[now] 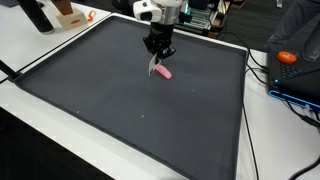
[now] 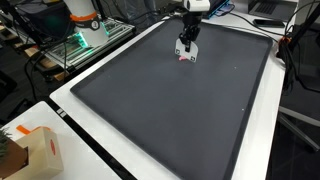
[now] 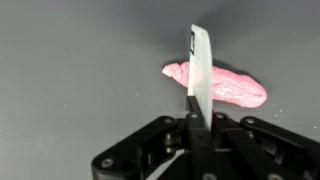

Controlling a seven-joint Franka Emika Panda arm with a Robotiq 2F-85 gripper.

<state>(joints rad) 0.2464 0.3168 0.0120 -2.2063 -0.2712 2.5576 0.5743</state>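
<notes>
In the wrist view my gripper (image 3: 197, 126) is shut on a thin white blade-like strip (image 3: 200, 65) that sticks out straight ahead of the jaws. Just beyond and to the right of the strip lies a pink, lumpy, elongated piece (image 3: 235, 88) on the dark mat; the strip hides its middle-left part. In both exterior views the gripper (image 1: 157, 52) (image 2: 186, 46) hangs low over the far part of the mat, with the white strip (image 1: 153, 68) pointing down beside the pink piece (image 1: 164, 72) (image 2: 187, 58). Whether the strip touches the piece I cannot tell.
A large dark mat (image 1: 130, 120) (image 2: 170, 110) covers a white table. An orange object (image 1: 287, 57) and cables sit by the mat's edge, an orange-and-white item (image 1: 70, 16) at the back. A cardboard box (image 2: 38, 152) stands at a table corner, and equipment with green lights (image 2: 85, 40) beyond.
</notes>
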